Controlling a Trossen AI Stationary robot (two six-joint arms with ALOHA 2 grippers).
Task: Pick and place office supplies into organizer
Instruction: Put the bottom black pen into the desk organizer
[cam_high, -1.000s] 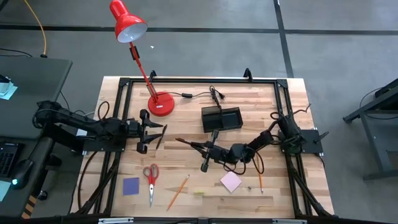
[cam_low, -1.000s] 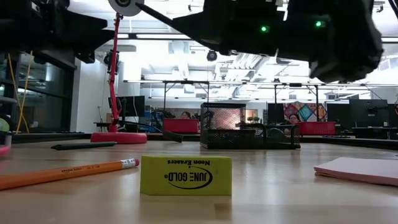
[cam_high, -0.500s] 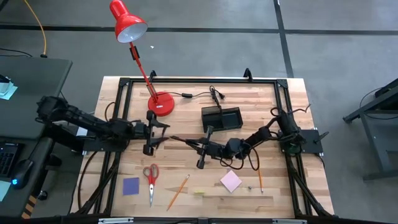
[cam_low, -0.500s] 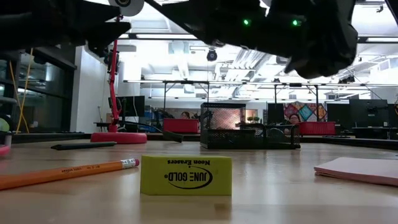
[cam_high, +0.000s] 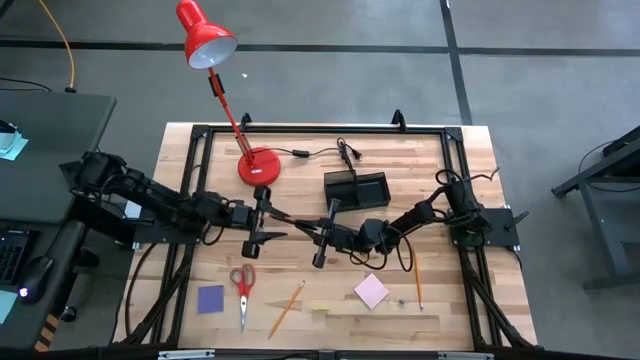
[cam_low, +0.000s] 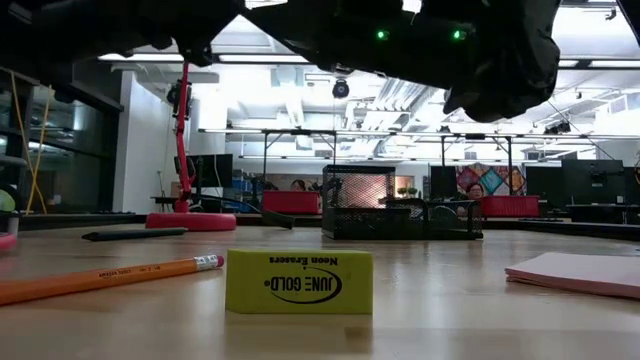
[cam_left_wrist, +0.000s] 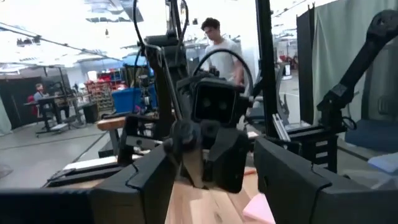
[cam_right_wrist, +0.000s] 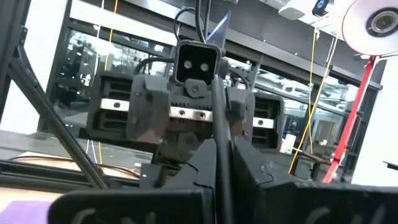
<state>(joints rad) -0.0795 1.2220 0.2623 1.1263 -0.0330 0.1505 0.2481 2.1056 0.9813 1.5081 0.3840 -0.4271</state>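
My right gripper (cam_high: 306, 229) is shut on a thin black pen (cam_high: 285, 221) above the middle of the table. The pen sticks out toward my left gripper (cam_high: 270, 214), which is open, its fingers on either side of the pen's free end; I see no touch. The left wrist view shows the right gripper between the open left gripper's (cam_left_wrist: 211, 180) fingers. The black organizer (cam_high: 357, 190) stands behind them. At the near edge lie red scissors (cam_high: 243, 288), a blue pad (cam_high: 210, 299), a pencil (cam_high: 286, 308), a yellow eraser (cam_low: 299, 282) and a pink pad (cam_high: 371, 291). My right gripper pinches the black pen's shaft (cam_right_wrist: 222, 165) between its two fingers. The fingers come about level from the table's right, and the pen runs along them and on past their tips. The pen is lifted clear of the table, its free end (cam_high: 273, 215) toward the left gripper.
A red desk lamp's base (cam_high: 258, 167) and cord sit at the far left of the organizer. A second pencil (cam_high: 417, 281) lies near the right arm. Another black pen (cam_low: 135, 234) lies on the table at the left. A black frame (cam_high: 320, 129) rims the table.
My left gripper has travelled toward the table's right edge, staying open, until its fingers stand around the pen's free end. My right gripper, still shut on the pen, has shifted a little toward the left gripper and slightly up.
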